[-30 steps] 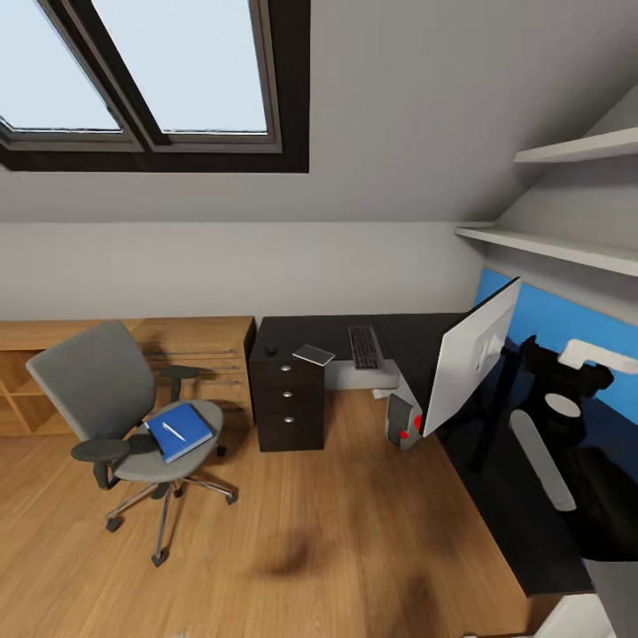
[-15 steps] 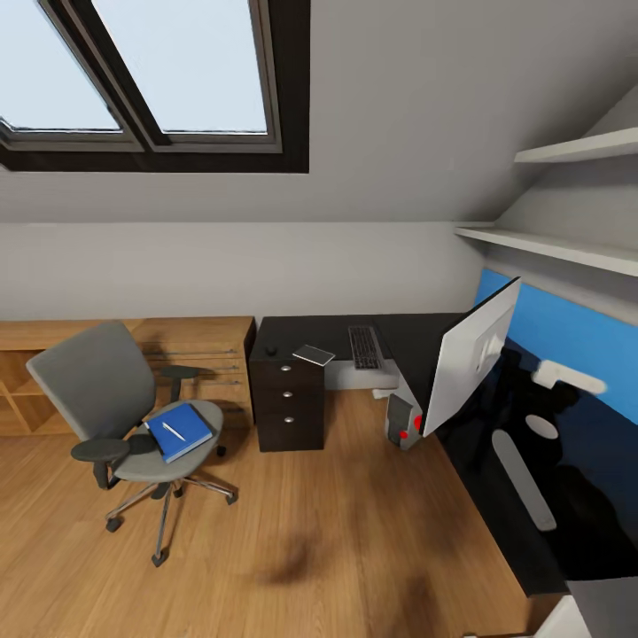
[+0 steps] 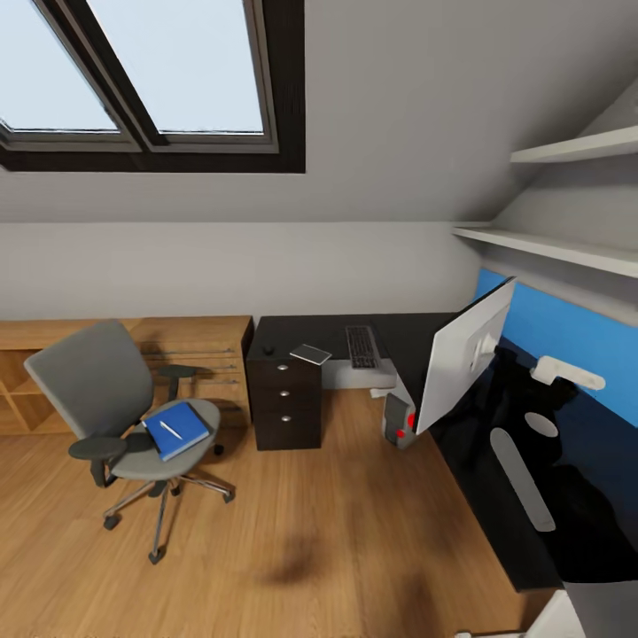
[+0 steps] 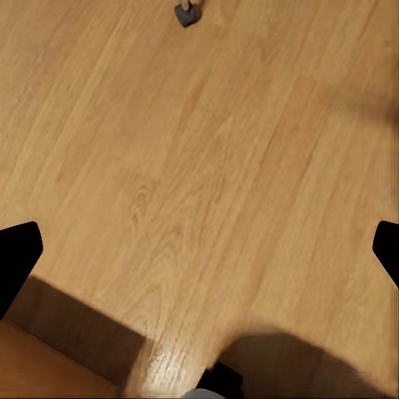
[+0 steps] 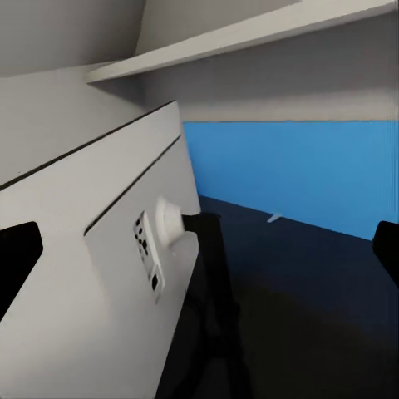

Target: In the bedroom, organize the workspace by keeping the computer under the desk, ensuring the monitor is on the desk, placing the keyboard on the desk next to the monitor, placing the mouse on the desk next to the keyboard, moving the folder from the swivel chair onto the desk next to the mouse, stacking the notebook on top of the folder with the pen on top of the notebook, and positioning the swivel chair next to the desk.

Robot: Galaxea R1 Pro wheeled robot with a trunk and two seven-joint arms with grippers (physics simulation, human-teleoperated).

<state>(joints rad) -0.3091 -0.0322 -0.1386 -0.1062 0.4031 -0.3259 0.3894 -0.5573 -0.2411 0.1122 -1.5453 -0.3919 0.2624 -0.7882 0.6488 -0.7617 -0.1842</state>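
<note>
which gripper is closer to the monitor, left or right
Right. The right gripper faces the back of the monitor at close range, fingers spread open. The left gripper is open and points down at bare wooden floor, away from the monitor.

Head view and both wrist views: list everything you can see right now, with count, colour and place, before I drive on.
desk: one, glossy black, L-shaped, along the back and right walls
drawer unit: one, black, under the desk's left end
monitor: one, pale back showing, on the desk
keyboard: one, black, on the desk
notebook: one, grey, on the desk
mouse: one, black, on the desk
computer: one, grey, on the floor below the monitor
swivel chair: one, grey, left of the desk
folder: one, blue, on the seat
pen: one, white, on the folder
left gripper: open, over the wooden floor
right gripper: open, behind the monitor
</note>
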